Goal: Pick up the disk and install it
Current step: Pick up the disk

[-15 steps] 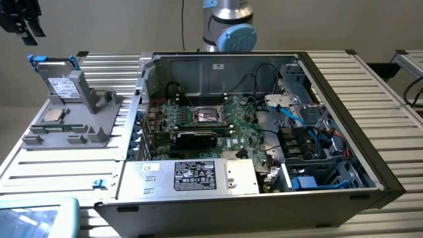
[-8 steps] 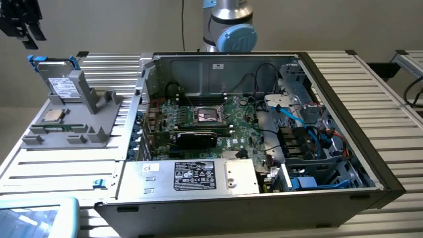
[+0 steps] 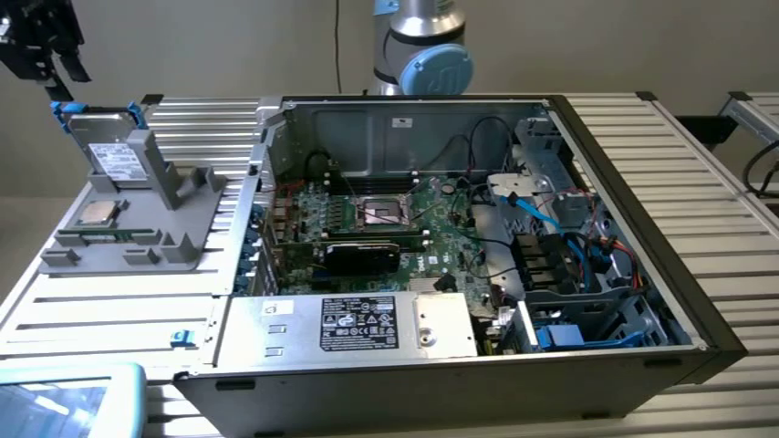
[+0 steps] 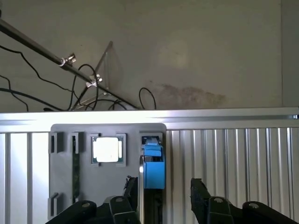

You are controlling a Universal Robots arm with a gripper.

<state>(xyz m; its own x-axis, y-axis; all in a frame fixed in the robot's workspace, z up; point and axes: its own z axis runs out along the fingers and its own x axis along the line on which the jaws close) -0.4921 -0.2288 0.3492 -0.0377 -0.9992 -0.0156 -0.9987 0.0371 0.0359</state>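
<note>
The disk point(image 3: 108, 146) stands on edge in a slot of the grey holder point(image 3: 182, 196) on the slatted table, at the exterior view's left. It is silver-grey with a white label and blue rails at its top corners. My gripper point(image 3: 64, 78) hangs just above and slightly left of its top edge. In the wrist view the disk point(image 4: 153, 169) appears edge-on, a blue rail facing the camera. My gripper point(image 4: 163, 198) is open, one black finger point(image 4: 131, 190) close beside the disk and the other well apart from it. Nothing is held.
A square CPU chip point(image 3: 98, 213) point(image 4: 107, 150) and a memory stick point(image 4: 75, 167) also rest on the holder. The open computer case point(image 3: 244, 196) fills the table's middle, with a silver power supply box point(image 3: 365, 324) in front and blue drive bays point(image 3: 585, 319) at the exterior view's right.
</note>
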